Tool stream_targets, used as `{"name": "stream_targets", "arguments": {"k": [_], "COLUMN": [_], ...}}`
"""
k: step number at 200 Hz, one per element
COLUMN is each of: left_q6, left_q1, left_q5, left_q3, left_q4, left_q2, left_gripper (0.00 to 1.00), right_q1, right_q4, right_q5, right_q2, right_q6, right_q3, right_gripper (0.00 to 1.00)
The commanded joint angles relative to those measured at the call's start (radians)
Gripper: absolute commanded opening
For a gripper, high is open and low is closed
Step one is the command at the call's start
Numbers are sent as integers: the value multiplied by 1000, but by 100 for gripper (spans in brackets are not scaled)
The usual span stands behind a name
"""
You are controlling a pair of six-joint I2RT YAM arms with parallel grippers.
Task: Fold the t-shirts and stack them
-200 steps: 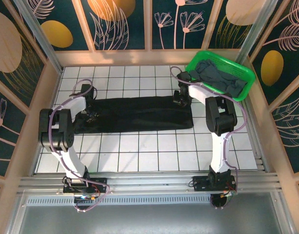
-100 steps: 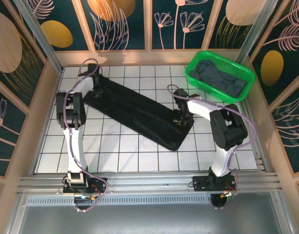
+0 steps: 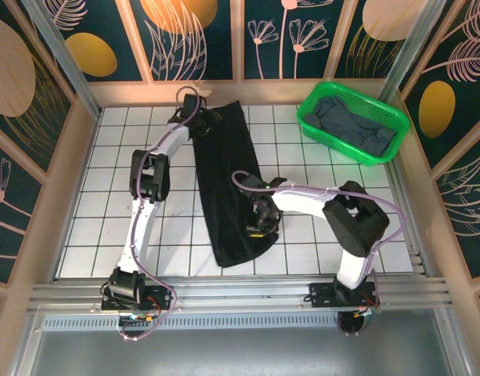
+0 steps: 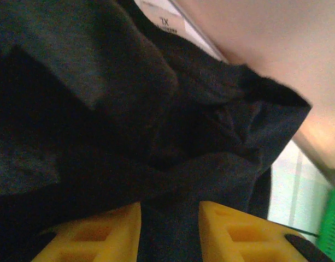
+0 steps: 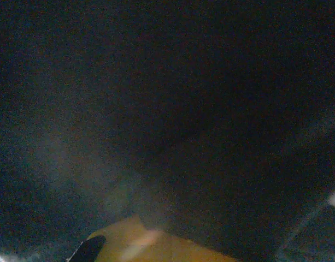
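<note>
Black t-shirt (image 3: 228, 180) in a long strip from the bench's (image 3: 106, 227) far edge almost to its near edge, left fingers (image 3: 202, 119) clamping its far end, right fingers (image 3: 259, 222) closed on its near right edge

The t-shirt (image 3: 226, 176) lies left of the basket (image 3: 334, 142) (which holds another shirt (image 3: 353, 121)).

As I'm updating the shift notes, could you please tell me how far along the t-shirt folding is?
Done: the black t-shirt is folded into a long narrow strip on the tiled table. In hand: the left tool pinches its far end, and the right tool is shut on its near part. Left: folding the strip shorter, then the grey t-shirt, lying crumpled in the green basket; no stack yet.
</note>
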Motion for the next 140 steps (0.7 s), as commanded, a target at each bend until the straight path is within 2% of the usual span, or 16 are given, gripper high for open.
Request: {"name": "stream_targets", "arguments": {"k": [1, 24, 35, 54, 72, 100, 140], "left_q6": [-50, -27, -13, 20, 43, 64, 203], "left_q1": [0, 2, 3, 5, 3, -3, -39], "left_q5": [122, 122, 111, 75, 37, 17, 33], "left_q3": [103, 207, 184, 95, -78, -445, -986], "left_q4": [59, 32, 32, 8, -1, 6, -242], "left_q2": [96, 77, 19, -112, -275, -546, -903], "left_gripper": [38, 47, 51, 58, 59, 56, 55], "right_q1": [43, 39, 31, 18, 5, -3, 25], "right_q4": [-4, -16, -34, -88, -137, -141, -23], "right_q5": [-70, -47, -31, 18, 65, 93, 66], "right_q2": [112, 81, 53, -16, -99, -237, -369], "right_q6": [65, 90, 100, 115, 129, 115, -2], "right_q3": [8, 53, 69, 86, 67, -33, -188], "right_gripper": [0, 0, 0, 6, 11, 19, 41]}}
